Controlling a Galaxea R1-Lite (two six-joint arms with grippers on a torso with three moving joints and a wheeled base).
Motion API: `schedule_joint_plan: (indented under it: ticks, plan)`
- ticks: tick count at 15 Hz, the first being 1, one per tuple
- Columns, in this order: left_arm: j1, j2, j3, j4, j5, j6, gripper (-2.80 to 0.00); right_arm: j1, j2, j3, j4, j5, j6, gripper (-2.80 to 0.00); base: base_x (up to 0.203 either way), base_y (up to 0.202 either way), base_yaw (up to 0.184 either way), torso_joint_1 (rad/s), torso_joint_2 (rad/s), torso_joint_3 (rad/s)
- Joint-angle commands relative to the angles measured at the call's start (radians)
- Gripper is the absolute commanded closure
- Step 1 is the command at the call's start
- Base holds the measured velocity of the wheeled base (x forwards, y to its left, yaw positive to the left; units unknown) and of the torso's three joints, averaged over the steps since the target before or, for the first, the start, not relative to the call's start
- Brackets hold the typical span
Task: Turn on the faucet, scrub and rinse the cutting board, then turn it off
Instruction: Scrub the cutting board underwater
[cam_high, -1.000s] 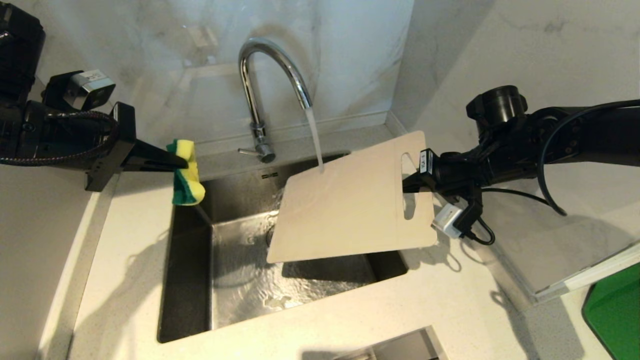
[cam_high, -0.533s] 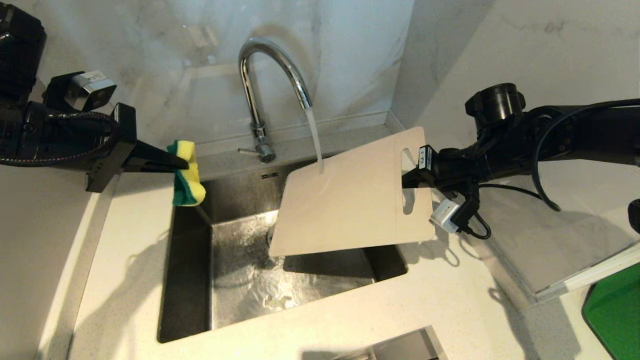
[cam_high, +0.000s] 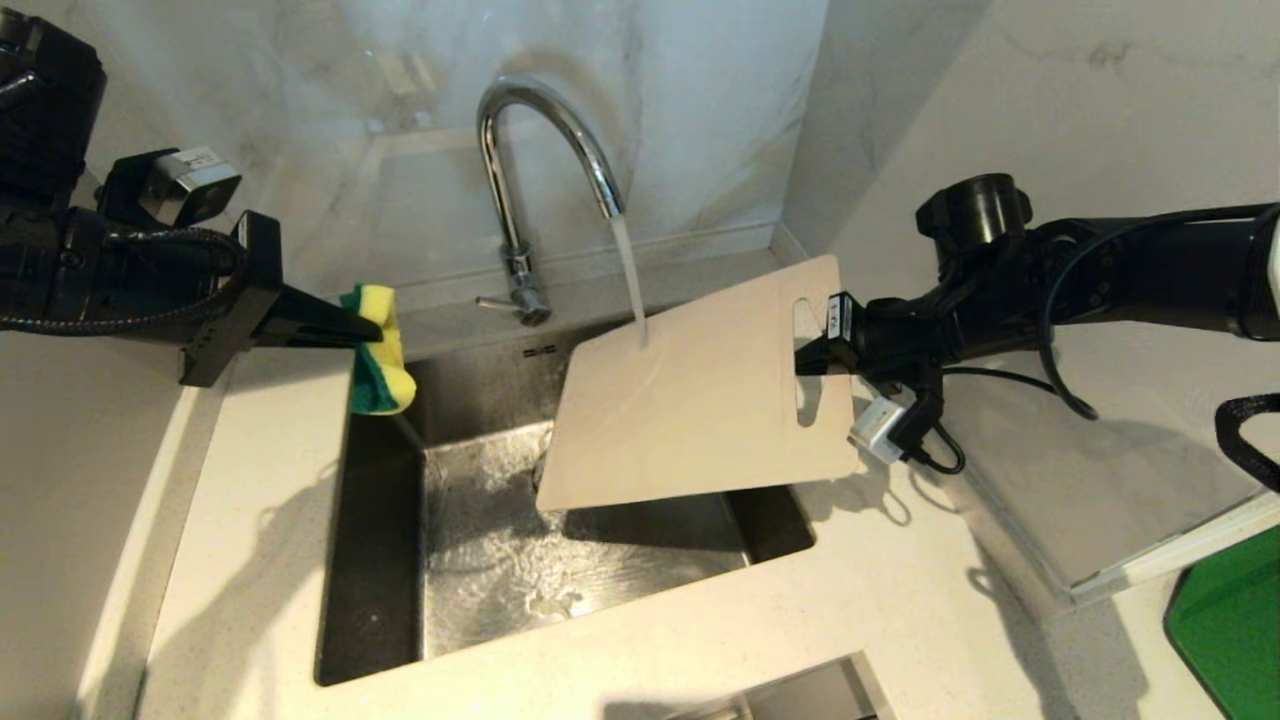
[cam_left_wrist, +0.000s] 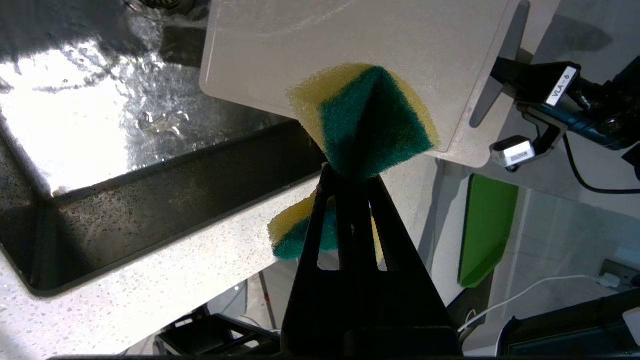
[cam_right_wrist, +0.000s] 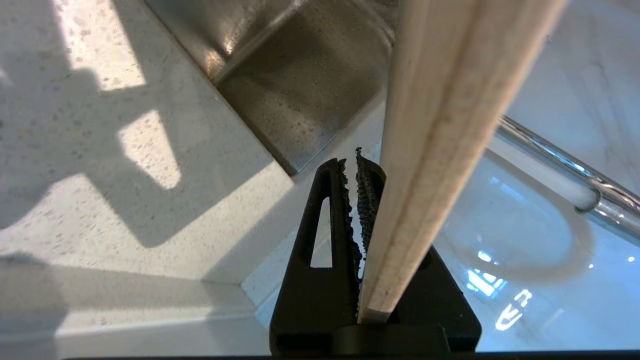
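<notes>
From the head view, the faucet (cam_high: 545, 170) is on and water (cam_high: 630, 285) falls onto the far corner of the board (cam_high: 700, 395). The board is tilted over the sink (cam_high: 380, 580), with its low end down inside and its slot end up by the right claw (cam_high: 812, 358). That claw pinches the board at the slot end. The left claw (cam_high: 365, 328) waits over the sink's left edge, well apart from the board, pinching a sponge (cam_high: 380, 365). The counter (cam_high: 880, 600) runs all around the sink. In the left wrist view, the left claw (cam_left_wrist: 352, 175) is pressed tight on the folded sponge (cam_left_wrist: 367, 117), green side and yellow side both showing. The board (cam_left_wrist: 350, 45) is farther off, and wet sink (cam_left_wrist: 150, 170) metal shines beside it. In the right wrist view, the right claw (cam_right_wrist: 361, 172) grips the thin edge of the board (cam_right_wrist: 440, 125), and part of the chrome faucet (cam_right_wrist: 565, 172) shows behind it. I think the wetting step is going on now, and the scrubbing has not begun, because the sponge is not touching the board. Next, the left claw should bring the sponge across to the wet board and rub it, while the right claw holds the board steady under the water. The board is wet and could slip, so the grip must stay firm.
</notes>
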Motion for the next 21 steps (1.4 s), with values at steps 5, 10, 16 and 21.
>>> schedule_joint_plan:
  ticks: [5, 10, 16, 21]
  plan:
    - [0.001, -0.001, 0.0, 0.003, 0.0, -0.003, 0.0, 0.041, 0.057, -0.065, 0.004, 0.003, -0.01, 0.0, 0.0, 0.0, 0.0, 0.0, 0.0, 0.0]
    - [0.002, 0.001, 0.0, 0.003, 0.003, -0.003, 0.0, 0.05, 0.09, -0.097, 0.004, 0.001, -0.009, 0.0, 0.0, 0.0, 0.0, 0.0, 0.0, 0.0]
    - [0.002, 0.001, 0.0, 0.003, 0.005, -0.003, 0.0, 0.08, 0.131, -0.146, 0.005, 0.0, -0.001, 0.0, 0.0, 0.0, 0.0, 0.0, 0.0, 0.0]
    - [0.002, 0.001, -0.002, 0.003, 0.005, -0.003, 0.0, 0.103, 0.151, -0.152, 0.002, 0.0, 0.012, 0.0, 0.0, 0.0, 0.0, 0.0, 0.0, 0.0]
